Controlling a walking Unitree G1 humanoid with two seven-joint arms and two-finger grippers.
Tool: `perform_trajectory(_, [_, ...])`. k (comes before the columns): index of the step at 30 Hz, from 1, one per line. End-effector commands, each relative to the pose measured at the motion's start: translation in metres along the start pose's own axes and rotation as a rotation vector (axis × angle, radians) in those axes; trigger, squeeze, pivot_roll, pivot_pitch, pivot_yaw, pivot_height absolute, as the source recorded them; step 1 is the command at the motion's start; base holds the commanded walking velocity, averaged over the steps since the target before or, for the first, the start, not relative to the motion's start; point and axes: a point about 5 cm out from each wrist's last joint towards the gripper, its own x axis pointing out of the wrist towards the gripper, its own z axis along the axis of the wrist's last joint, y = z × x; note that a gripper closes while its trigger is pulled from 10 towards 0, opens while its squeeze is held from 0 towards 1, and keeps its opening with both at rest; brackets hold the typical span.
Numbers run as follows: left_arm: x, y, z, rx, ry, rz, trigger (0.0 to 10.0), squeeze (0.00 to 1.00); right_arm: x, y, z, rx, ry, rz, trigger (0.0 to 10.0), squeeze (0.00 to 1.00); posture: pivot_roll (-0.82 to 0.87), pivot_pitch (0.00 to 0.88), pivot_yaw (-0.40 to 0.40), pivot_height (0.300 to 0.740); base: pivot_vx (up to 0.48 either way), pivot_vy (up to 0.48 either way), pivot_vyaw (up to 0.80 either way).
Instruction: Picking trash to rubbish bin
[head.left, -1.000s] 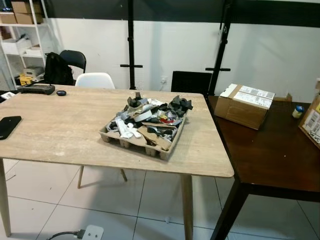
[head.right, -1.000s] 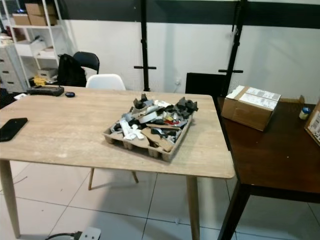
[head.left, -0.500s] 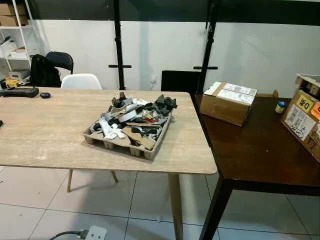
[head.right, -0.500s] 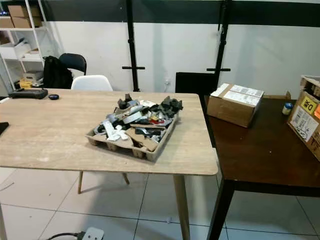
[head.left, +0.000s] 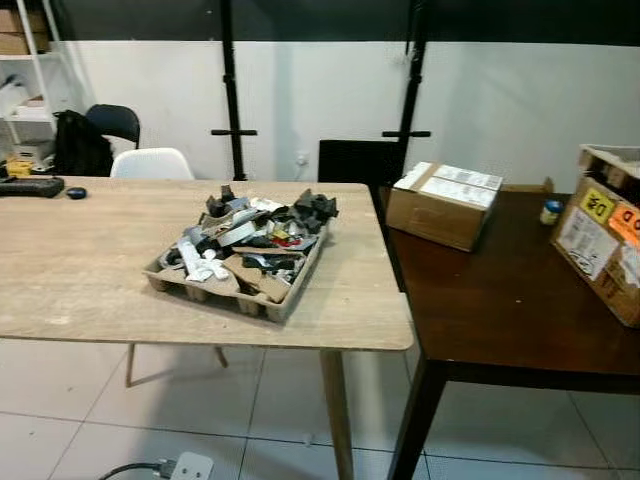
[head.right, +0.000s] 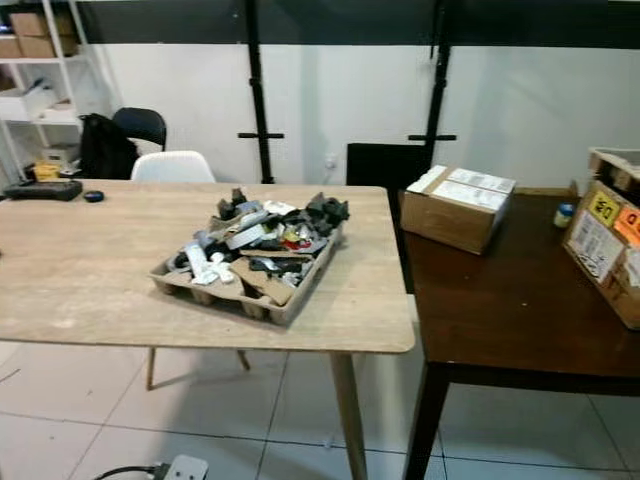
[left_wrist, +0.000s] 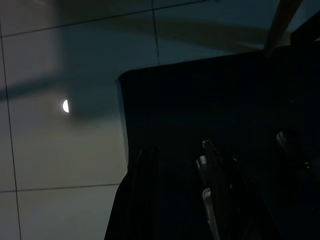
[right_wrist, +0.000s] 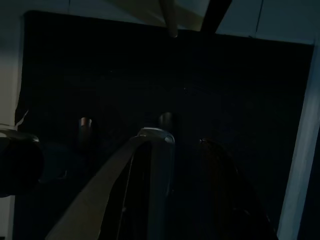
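My view has swung right: the beige pulp tray of mixed scrap trash (head.left: 232, 262) sits further left. Box labels unreadable; I cannot tell either gripper's state.

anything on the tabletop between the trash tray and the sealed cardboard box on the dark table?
Nothing. In the left eye view, bare light wood runs from the trash tray to that table's edge, then bare dark tabletop up to the cardboard box.

bare tabletop (head.left: 80, 260) around heaped tray (head.left: 215, 296)
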Motion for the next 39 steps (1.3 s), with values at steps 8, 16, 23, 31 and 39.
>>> perform_trajectory(8, [-0.0013, 0.0001, -0.005, -0.033, 0.012, -0.008, 10.0, 0.0, -0.0006, 0.0039, -0.0059, 0.007, 0.022, 0.009, 10.0, 0.0, -0.06, 0.125, 0.02, 0.74, 0.039, 0.0, 0.0])
perform_trajectory(16, [-0.0012, -0.0004, -0.0047, -0.034, 0.01, -0.017, 10.0, 0.0, -0.0009, 0.004, -0.0072, 0.01, 0.024, 0.007, 10.0, 0.0, -0.06, 0.126, 0.024, 0.74, 0.315, 0.0, 0.0])
perform_trajectory(23, [-0.0011, -0.0006, -0.0042, -0.033, 0.01, -0.023, 10.0, 0.0, -0.0011, 0.0043, -0.0081, 0.014, 0.027, 0.006, 10.0, 0.0, -0.06, 0.125, 0.025, 0.74, 0.305, 0.0, 0.0])
perform_trajectory(31, [-0.0012, -0.0001, -0.0038, -0.032, 0.007, -0.021, 10.0, 0.0, -0.0008, 0.0049, -0.0077, 0.015, 0.027, 0.006, 10.0, 0.0, -0.06, 0.125, 0.024, 0.74, 0.214, 0.0, 0.0])
perform_trajectory(39, [-0.0013, -0.0011, -0.0046, -0.008, 0.012, -0.032, 10.0, 0.0, -0.0012, 0.0051, -0.0096, 0.02, 0.032, 0.004, 10.0, 0.0, -0.06, 0.124, 0.027, 0.74, 0.0, 0.0, 0.0])
